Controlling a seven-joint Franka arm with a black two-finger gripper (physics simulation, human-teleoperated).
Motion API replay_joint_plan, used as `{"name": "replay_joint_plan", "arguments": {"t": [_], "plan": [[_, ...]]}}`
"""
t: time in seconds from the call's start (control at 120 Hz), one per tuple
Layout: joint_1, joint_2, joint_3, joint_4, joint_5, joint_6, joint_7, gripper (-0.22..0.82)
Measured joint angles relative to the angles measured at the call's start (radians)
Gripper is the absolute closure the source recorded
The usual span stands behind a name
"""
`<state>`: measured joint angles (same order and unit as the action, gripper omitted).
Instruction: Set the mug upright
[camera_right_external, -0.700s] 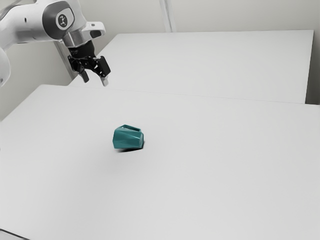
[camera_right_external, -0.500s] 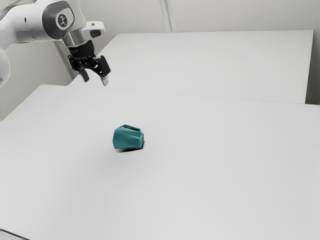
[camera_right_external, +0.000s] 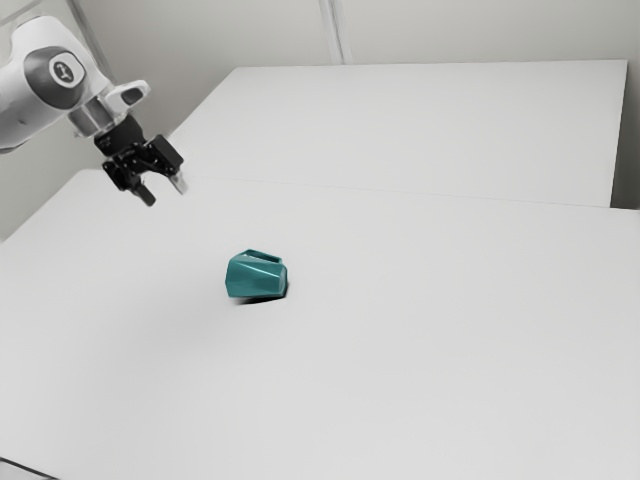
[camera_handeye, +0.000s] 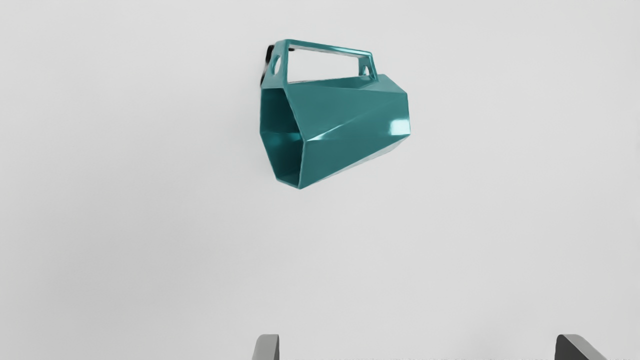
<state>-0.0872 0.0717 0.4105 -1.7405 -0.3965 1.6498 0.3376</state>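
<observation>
My gripper (camera_right_external: 165, 193) hangs in the air in the exterior view's upper left, above the table and apart from the mug. The teal faceted mug (camera_right_external: 257, 277) lies on its side, below and to the exterior view's right of the gripper. In the wrist view, the mug (camera_handeye: 350, 110) shows its hollow mouth at one end and its angular handle along one side. The fingers of my gripper (camera_handeye: 417, 347) stand wide apart there, with nothing between them.
The white table (camera_right_external: 400, 370) bears the mug, and its far edge runs behind it. Beyond that edge is another broad white surface (camera_right_external: 420, 125). A thin dark line (camera_right_external: 30, 468) crosses the exterior view's lower left corner.
My hand has moved toward the exterior view's left and somewhat lower, and its tilt has changed. The mug lies where it was.
</observation>
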Motion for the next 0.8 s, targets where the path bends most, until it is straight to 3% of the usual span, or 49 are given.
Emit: {"name": "replay_joint_plan", "arguments": {"t": [0.142,0.483,0.8], "plan": [[0.016,0.006,0.015,-0.111,-0.121,0.072,0.114,0.0],[0.098,0.168,0.013,-0.095,-0.32,0.138,0.342,0.0],[0.163,0.281,0.003,-0.1,-0.498,0.057,0.522,0.0]]}}
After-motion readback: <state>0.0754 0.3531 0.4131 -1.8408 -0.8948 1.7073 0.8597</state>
